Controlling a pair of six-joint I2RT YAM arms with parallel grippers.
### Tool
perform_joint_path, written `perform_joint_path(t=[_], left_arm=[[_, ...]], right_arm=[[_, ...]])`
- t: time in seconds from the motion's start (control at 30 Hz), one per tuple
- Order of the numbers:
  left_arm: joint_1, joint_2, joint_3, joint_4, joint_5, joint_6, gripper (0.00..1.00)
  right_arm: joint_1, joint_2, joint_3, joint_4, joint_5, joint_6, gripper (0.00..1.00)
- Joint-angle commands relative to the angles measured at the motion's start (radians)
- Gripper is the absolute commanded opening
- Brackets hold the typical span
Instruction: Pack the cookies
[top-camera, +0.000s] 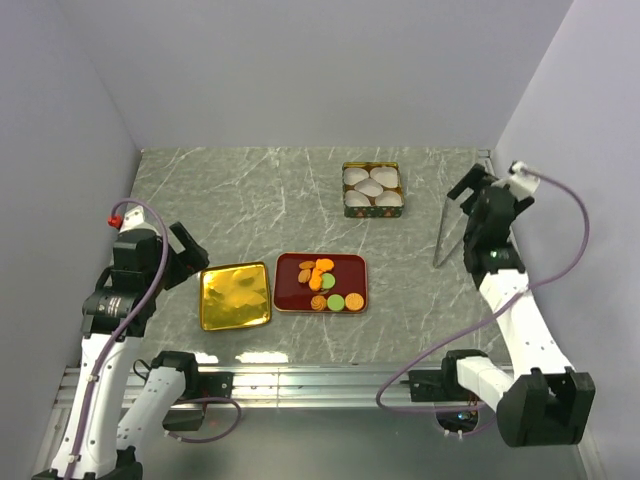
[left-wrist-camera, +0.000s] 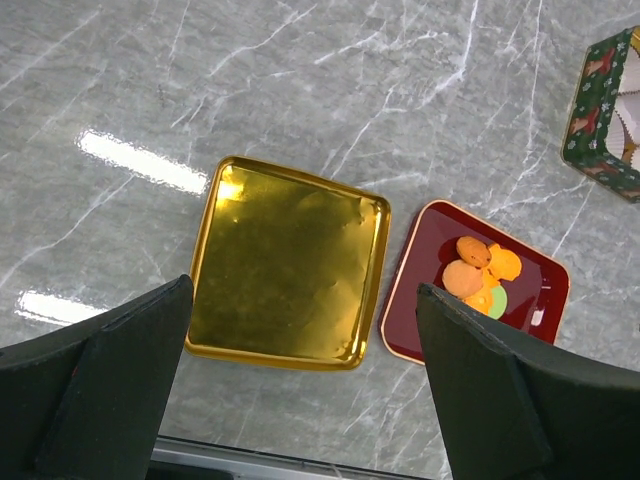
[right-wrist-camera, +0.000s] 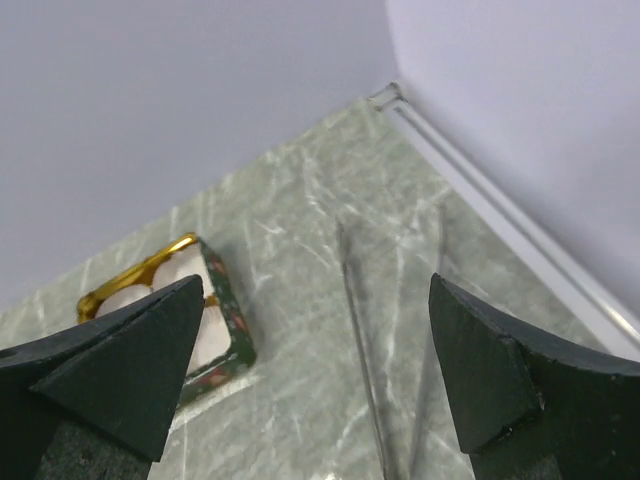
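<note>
Several cookies (top-camera: 322, 282), orange, light green and tan-brown, lie on a dark red tray (top-camera: 288, 290) near the table's front middle. In the left wrist view the cookies (left-wrist-camera: 478, 272) sit on the red tray (left-wrist-camera: 430, 240) at the right. A green printed tin (top-camera: 372, 212) with white paper cups inside stands farther back. My left gripper (top-camera: 190, 258) hangs open above the table's left side, over a gold lid (left-wrist-camera: 285, 265); it (left-wrist-camera: 303, 290) holds nothing. My right gripper (top-camera: 465, 215) is open at the right, empty (right-wrist-camera: 316, 285), above thin metal tongs (right-wrist-camera: 362, 330).
The gold lid (top-camera: 235, 296) lies just left of the red tray. The tongs (top-camera: 447, 232) lie near the right wall. The tin (right-wrist-camera: 225, 320) shows left of my right fingers. Walls close in the table on the left, back and right.
</note>
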Motion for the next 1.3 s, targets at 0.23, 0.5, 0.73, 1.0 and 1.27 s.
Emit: perform_joint_path(t=[0.23,0.5,0.73,1.0,1.27], left_arm=[[-0.02,-0.022,-0.05,0.027,-0.005,-0.059,0.99],[-0.043,0.001,-0.071,0.041,0.018,-0.057,0.99],[-0.046,0.04,-0.076,0.049,0.054,-0.036,0.99],[-0.046,0.058,-0.079,0.05,0.055,-0.037,0.99],[-0.046,0.086,-0.079,0.044,0.032,-0.054,0.99]], right_arm=[[-0.011,0.211,0.352,-0.718,-0.099,0.153,1.0],[-0.076,0.538,0.516,-0.996,-0.291,0.168,1.0],[-0.111,0.663,0.547,-0.999,-0.352,0.177,1.0],[-0.163,0.786,0.585,-0.976,-0.345,0.139,1.0],[-0.206,0.924,0.706,-0.987,-0.369,0.071,1.0]])
